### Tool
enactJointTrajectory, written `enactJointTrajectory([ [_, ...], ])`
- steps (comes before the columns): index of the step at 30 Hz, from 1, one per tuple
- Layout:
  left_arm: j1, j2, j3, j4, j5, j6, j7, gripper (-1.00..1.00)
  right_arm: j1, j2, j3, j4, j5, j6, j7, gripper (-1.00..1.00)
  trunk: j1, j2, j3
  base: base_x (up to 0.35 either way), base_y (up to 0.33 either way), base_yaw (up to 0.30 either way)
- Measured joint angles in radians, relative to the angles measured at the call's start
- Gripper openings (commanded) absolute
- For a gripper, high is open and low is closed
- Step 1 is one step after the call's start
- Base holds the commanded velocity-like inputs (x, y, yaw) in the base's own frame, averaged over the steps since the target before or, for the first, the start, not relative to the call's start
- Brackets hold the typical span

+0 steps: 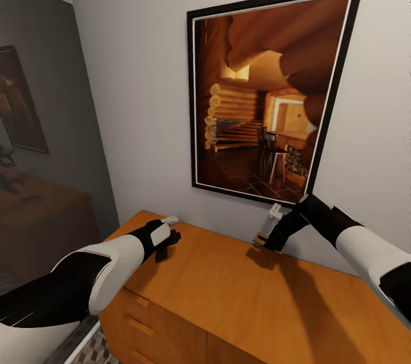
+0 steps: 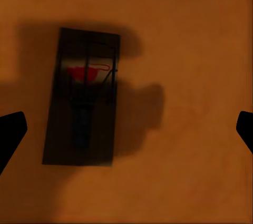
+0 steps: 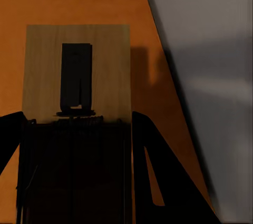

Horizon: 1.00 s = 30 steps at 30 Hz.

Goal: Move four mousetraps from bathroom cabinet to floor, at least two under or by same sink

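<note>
**While one mousetrap is held, a second lies waiting on the cabinet top**

As the scene stands, the pick-up step is judged to be in hand, with nothing yet set on the bathroom floor. The right end effector point(image 1: 273, 238) is seen in the head view just above the back edge of the cabinet point(image 1: 240, 301), close to the wall below the framed picture point(image 1: 268, 95). In the right wrist view a mousetrap point(image 3: 78, 71) sits between the two dark fingers point(image 3: 150, 171), its pale wooden board projecting beyond their tips, so the fingers are taken to be pinching it; whether it is fully lifted off the wood cannot be told.

The left end effector point(image 1: 165, 238) is held over the cabinet's left end, towards the back corner. In the left wrist view its fingertips point(image 2: 10, 134) are spread wide at either edge of the frame, and a second mousetrap point(image 2: 81, 97), in shadow with a red part showing, lies flat on the orange-brown top below and between them, nearer one fingertip than the other.

Next, a descent of the left end effector is called for, shifted so that the board is centred between the fingertips, followed by a closing across its narrow width. Because the board is thin and flat, a low, careful approach is judged necessary. The other two traps and the sink remain to be found.
</note>
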Motion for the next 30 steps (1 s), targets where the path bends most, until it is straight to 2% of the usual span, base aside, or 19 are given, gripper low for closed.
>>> enactJointTrajectory([
  [23,-0.001,0.000,-0.009,0.001,-0.006,-0.001,0.027,1.00,0.000,0.002,0.000,0.000,0.000,0.000,0.000,-1.00,0.000,0.000,0.000,0.000,-0.003,0.000],
  [27,0.000,0.000,-0.049,0.000,-0.005,-0.002,0.044,1.00,0.000,0.004,0.000,0.000,0.000,0.000,-0.001,-1.00,0.000,0.000,0.000,0.000,0.000,0.000],
  [30,0.000,0.000,-0.087,-0.002,-0.003,-0.003,0.089,1.00,0.000,0.009,0.000,0.000,0.000,0.000,-0.001,-1.00,0.000,0.000,0.000,0.000,0.000,0.000],
])
